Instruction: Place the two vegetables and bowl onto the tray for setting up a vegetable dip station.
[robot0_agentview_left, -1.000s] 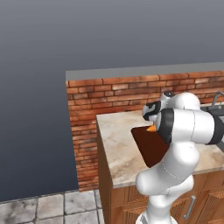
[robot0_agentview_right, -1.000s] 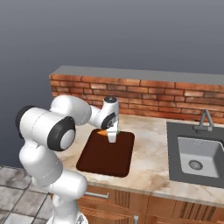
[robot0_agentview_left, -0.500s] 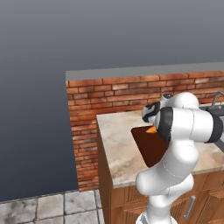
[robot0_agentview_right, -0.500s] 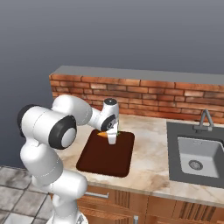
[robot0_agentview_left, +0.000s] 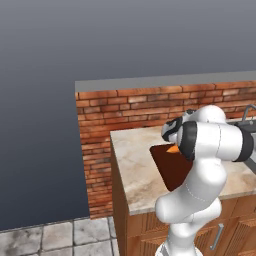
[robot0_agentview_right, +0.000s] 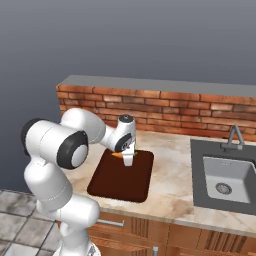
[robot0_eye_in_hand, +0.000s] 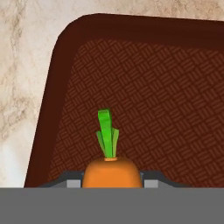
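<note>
My gripper is shut on the small orange carrot, whose green top points away from the hand. It hangs just above the far part of the dark reddish-brown tray on the marble counter. In the hand view the tray's patterned floor lies right under the carrot, with a rounded corner at upper left. From the left base view the carrot peeks out orange behind my own arm, over the tray. Both the cucumber and the bowl are out of view.
A red brick wall backs the counter. A steel sink with a faucet lies to the right of the tray. The counter's left end drops off to a tiled floor.
The gripper with the carrot has sunk slightly toward the tray. Nothing else has moved.
</note>
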